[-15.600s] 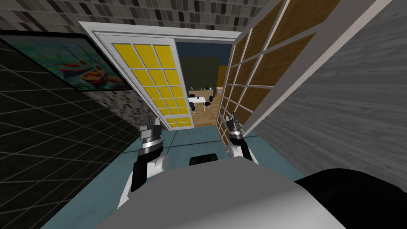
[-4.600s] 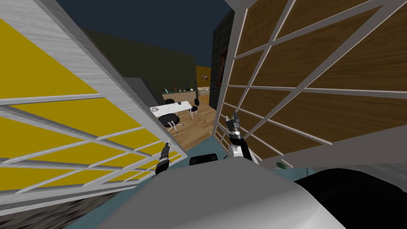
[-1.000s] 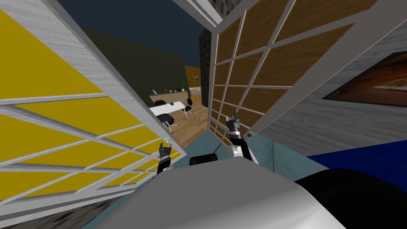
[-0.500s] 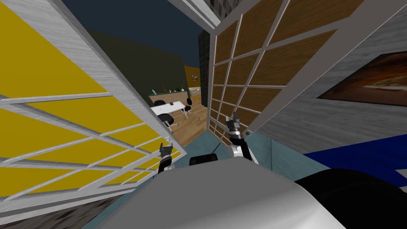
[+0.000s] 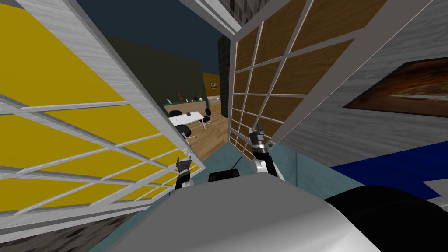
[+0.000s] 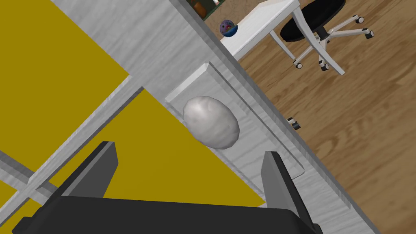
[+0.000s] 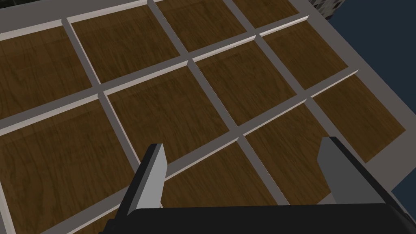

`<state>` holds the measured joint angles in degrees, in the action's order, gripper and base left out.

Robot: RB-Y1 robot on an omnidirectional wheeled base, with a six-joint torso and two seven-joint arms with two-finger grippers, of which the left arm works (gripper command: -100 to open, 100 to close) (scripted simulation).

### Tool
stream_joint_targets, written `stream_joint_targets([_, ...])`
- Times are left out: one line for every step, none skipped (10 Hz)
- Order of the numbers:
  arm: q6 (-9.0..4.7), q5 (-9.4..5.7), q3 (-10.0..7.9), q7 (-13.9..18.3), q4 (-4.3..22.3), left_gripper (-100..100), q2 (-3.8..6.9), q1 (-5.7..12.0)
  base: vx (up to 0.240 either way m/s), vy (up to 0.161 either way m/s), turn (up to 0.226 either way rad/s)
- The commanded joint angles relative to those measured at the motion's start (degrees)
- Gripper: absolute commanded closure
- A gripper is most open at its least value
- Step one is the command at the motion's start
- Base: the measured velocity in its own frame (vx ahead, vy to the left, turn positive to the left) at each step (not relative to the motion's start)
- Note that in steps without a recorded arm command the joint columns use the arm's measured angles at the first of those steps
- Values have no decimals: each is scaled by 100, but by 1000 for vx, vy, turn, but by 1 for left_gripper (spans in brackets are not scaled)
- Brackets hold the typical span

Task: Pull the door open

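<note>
Left gripper (image 6: 189,149) close up to the yellow-paned door (image 5: 74,87), fingers spread wide, gripping nothing, with the round grey knob (image 6: 210,122) just ahead between them, untouched. Knob mounted on a plate at the door's white edge; door ajar on the left. Right gripper (image 7: 243,143) likewise released, facing the brown-paned door (image 5: 280,78). Through the gap: white desk (image 5: 189,118), black chair (image 6: 321,16), wooden floor (image 6: 365,122).

light: even, flat | shadows: faint | head view edges: splayed
</note>
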<state>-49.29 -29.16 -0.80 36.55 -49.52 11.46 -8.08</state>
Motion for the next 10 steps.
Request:
stream_joint_targets([-13, -49, 32, 174, 17, -100, -2, 16, -33, -4, -9])
stream_joint_targets([-14, -147, 92, 399, 10, -100, -6, 31, -35, -3, -18])
stream_joint_targets([-15, -246, 151, 547, 3, -100, -11, 45, -49, -2, -25])
stream_joint_targets([-15, -246, 151, 643, 3, -100, -11, 45, -43, 3, -9])
stream_joint_targets([-17, -344, 211, 846, -5, -100, -16, 60, -47, 5, -17])
stream_joint_targets([-18, -440, 270, 1007, -12, -100, -21, 75, -64, 2, -25])
stream_joint_targets([-18, -440, 270, 1111, -12, -100, -21, 75, -47, 2, -7])
stream_joint_targets([-20, -535, 328, 1305, -19, -100, -25, 89, -49, 7, -13])
stream_joint_targets([-20, -535, 328, 1343, -19, -100, -25, 89, -35, 3, -10])
stream_joint_targets([-21, -628, 384, 1569, -25, -100, -29, 103, -34, 1, -15])
